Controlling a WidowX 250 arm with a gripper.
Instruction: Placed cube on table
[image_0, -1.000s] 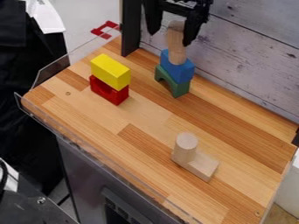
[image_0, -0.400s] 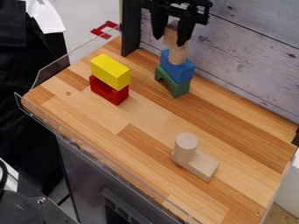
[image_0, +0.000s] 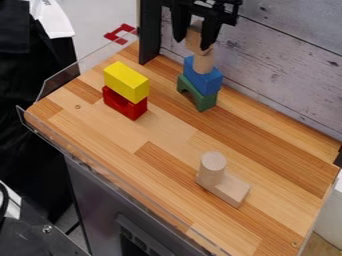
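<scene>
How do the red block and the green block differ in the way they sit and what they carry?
The red block has its hollow facing up, while the green block has its hollow facing down. The red block carries the yellow block; the green block carries the blue block, with an upright wooden cylinder on that. Both are bottom pieces resting on the wooden table.
</scene>
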